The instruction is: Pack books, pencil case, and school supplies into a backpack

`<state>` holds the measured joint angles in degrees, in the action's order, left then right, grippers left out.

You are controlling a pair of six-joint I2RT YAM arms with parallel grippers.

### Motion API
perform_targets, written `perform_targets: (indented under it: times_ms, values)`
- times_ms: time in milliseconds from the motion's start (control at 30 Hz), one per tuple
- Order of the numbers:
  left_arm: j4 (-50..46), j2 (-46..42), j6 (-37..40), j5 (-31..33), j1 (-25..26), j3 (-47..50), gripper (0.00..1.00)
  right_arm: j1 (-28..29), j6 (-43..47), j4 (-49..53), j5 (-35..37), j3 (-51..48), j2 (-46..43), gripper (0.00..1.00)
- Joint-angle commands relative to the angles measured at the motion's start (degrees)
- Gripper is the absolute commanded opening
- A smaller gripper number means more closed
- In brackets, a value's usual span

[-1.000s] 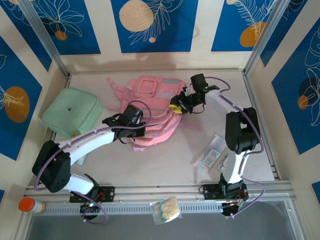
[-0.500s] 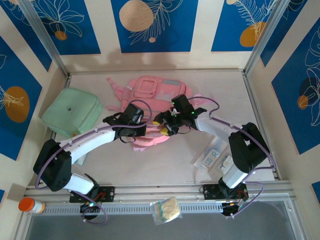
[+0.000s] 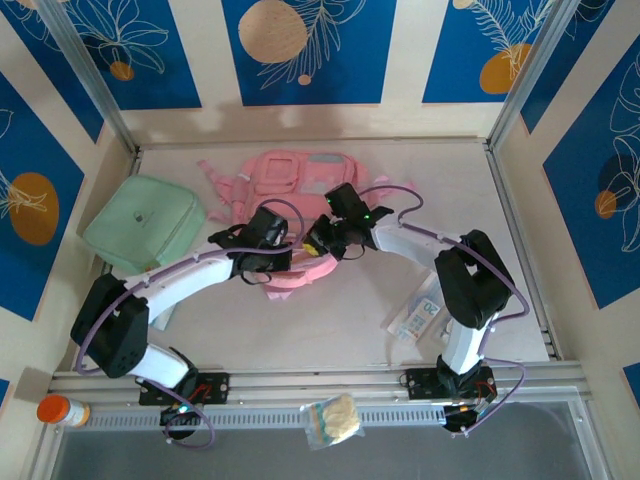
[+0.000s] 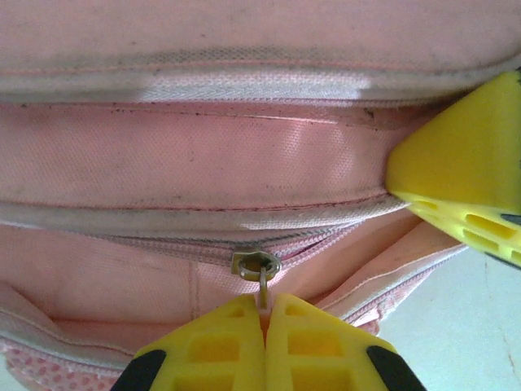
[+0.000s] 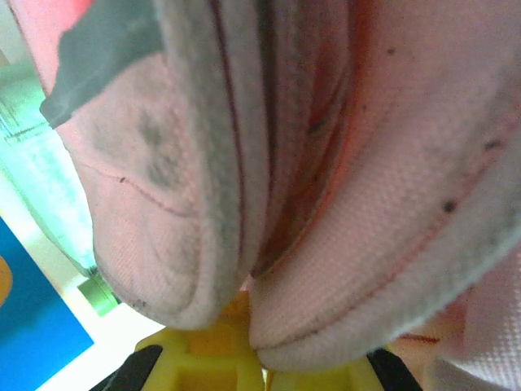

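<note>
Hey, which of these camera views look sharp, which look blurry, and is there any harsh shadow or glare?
Top external: sharp and evenly lit, only soft shadows around the backpack. Left wrist: crisp on the zipper pull pinched in the left tool, no glare. Right wrist: far too close, the pink fabric soft and smeared, the right tool at the bottom edge blurred.

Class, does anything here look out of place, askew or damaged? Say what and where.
The backpack lies crumpled, its pink fabric smudged dark along its seams. A small packet sits off the table, on the front rail.
</note>
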<state>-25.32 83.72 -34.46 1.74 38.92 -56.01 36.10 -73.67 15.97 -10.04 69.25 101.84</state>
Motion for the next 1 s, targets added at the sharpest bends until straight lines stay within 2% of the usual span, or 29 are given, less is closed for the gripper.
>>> perform_targets:
  times_ms: [0,100,200,267,367,467,533,633,700,800,967]
  values:
    - [-6.76,-4.56,1.40,1.11,0.50,-1.19,0.00,-2.44,11.69,3.20,0.41,2.36,-2.24,0.00]
    - [-11.09,-7.16,2.09,2.61,0.55,-0.38,0.00,-7.93,17.93,4.67,-6.07,1.99,-4.33,0.00]
    - [-11.48,-8.80,1.46,2.64,0.50,1.61,0.00,-13.44,22.64,7.49,-11.61,3.71,-5.31,0.00]
    - [-10.79,-9.02,1.40,2.57,0.54,2.46,0.00,-16.68,24.68,9.36,-13.48,4.99,-5.56,0.00]
    - [-10.88,-7.31,2.66,4.10,0.01,1.98,0.00,-21.36,25.34,8.87,-20.54,6.39,-4.58,0.00]
    - [-9.98,-4.79,4.20,4.82,-1.82,0.75,0.00,-23.16,26.92,11.58,-21.54,8.75,-3.55,0.00]
    - [-9.54,-3.30,4.72,4.33,-2.62,-1.00,0.00,-23.08,27.08,13.63,-19.88,9.11,-3.54,0.00]
    - [-6.46,-1.99,4.25,1.26,-2.55,-2.78,0.00,-20.93,23.86,10.78,-19.70,5.75,-4.83,0.00]
    - [-2.17,-1.64,3.36,-1.36,-1.83,-2.37,0.00,-18.96,21.21,8.29,-19.34,3.79,-5.51,0.09]
    - [-0.44,-0.05,2.49,-1.98,-0.85,-3.09,0.00,-15.60,17.83,5.50,-15.60,1.97,-5.89,0.27]
    - [2.05,1.18,1.51,-2.62,-0.24,-2.30,0.00,-8.56,11.44,3.03,-6.26,-0.13,-7.14,0.44]
